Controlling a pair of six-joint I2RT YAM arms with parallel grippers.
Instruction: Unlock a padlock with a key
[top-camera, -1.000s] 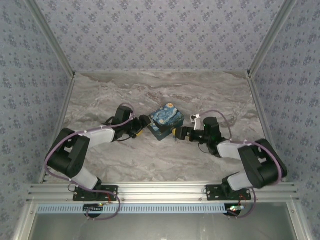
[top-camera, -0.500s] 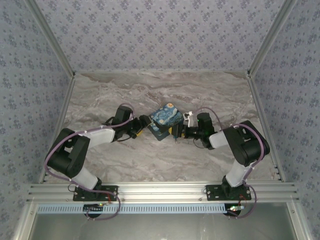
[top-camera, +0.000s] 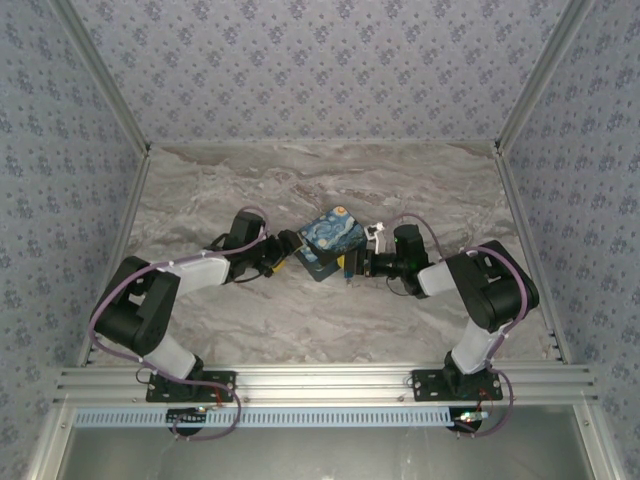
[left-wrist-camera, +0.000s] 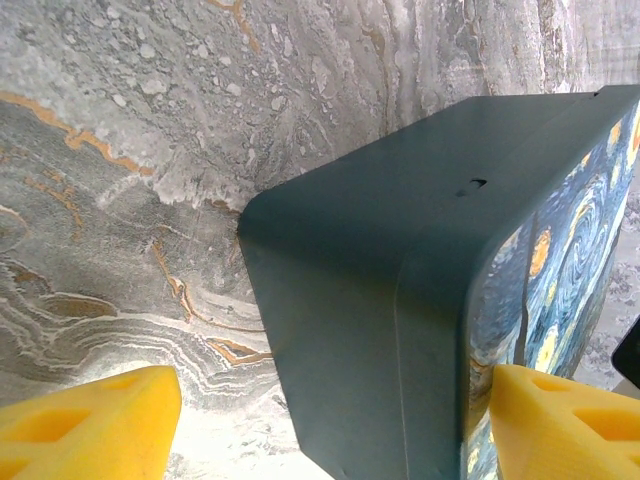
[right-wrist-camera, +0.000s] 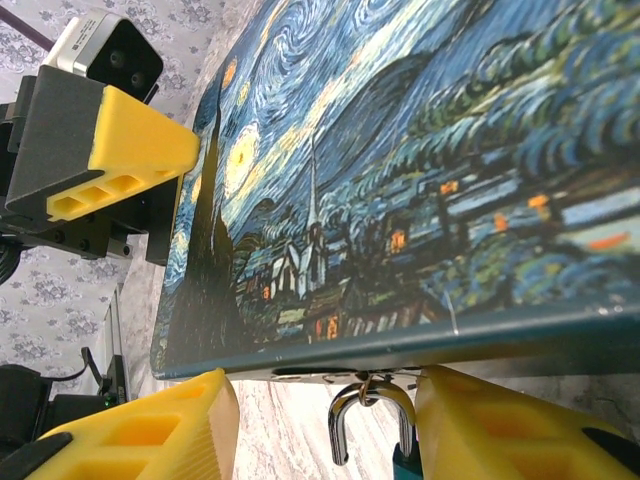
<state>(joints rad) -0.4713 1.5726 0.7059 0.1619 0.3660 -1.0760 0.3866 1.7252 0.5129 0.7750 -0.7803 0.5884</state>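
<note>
Right arm has tucked its elbow in over the last second and the right gripper (right-wrist-camera: 328, 388) has crept a touch closer to the starry-night box (top-camera: 333, 243); left arm hasn't budged. The right gripper is part open, and the padlock (right-wrist-camera: 339, 430) hangs off the box's front edge between its yellow fingers (right-wrist-camera: 140, 430). The left gripper (left-wrist-camera: 335, 375) is spread wide, with the box's far corner between its jaws. The box sits mid-desk (top-camera: 300, 320).
</note>
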